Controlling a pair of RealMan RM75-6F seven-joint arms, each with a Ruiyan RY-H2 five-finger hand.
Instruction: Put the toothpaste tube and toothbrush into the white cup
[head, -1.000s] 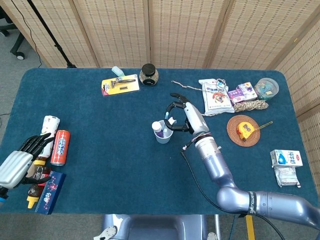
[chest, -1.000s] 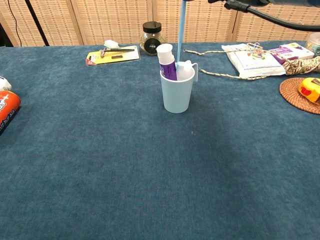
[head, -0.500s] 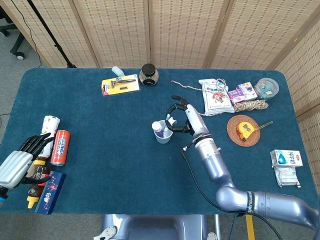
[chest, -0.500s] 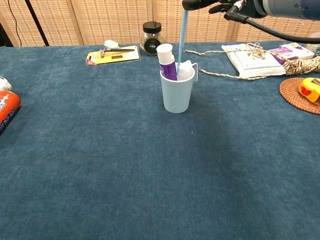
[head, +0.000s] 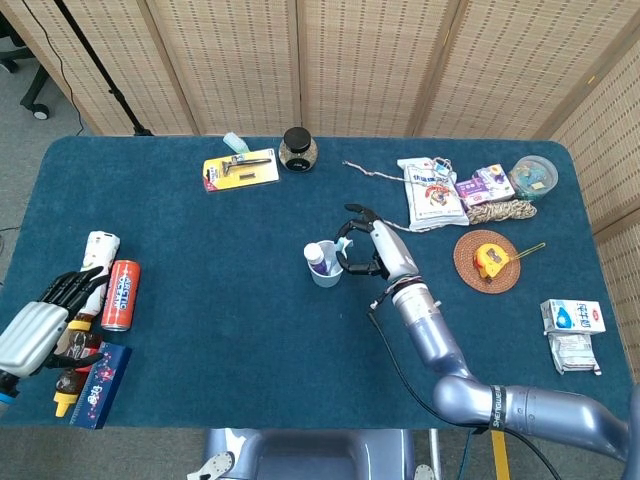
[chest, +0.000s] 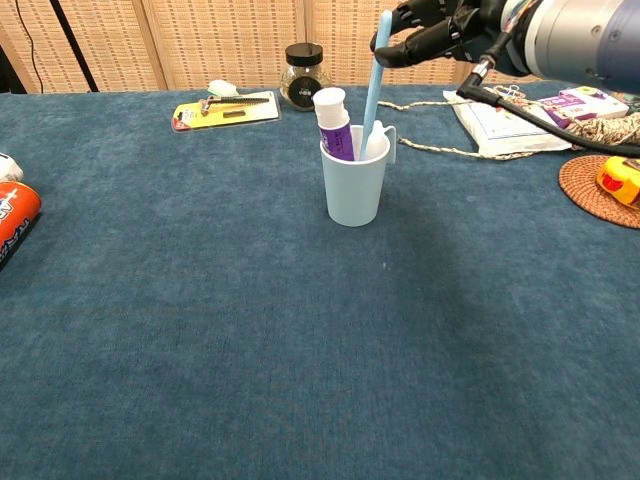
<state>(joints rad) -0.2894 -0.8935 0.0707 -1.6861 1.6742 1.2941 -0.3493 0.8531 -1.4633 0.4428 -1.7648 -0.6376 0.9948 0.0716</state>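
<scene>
Head view: right hand (head: 372, 247) sat just right of the white cup (head: 326, 268), fingers curled toward its rim, pinching the top of the toothbrush (head: 343, 246); brush mostly hidden here. Toothpaste tube (head: 315, 255) stood in the cup, white cap up. Left hand (head: 40, 322) lay well apart at the near left edge, fingers loosely curled, apparently empty, beside a red can (head: 120, 294) whose lettering read Arctic Ocean. Right hand clearly the nearer.

Chest view: toothbrush (chest: 375, 82) ran near-upright, top tilted slightly right, lower end inside the white cup (chest: 354, 186), right of the toothpaste tube (chest: 334, 124). Right hand (chest: 448, 30) gripped its upper end from the right. Judgement: release only remains. Tube showed a purple band, no legible brand.
</scene>
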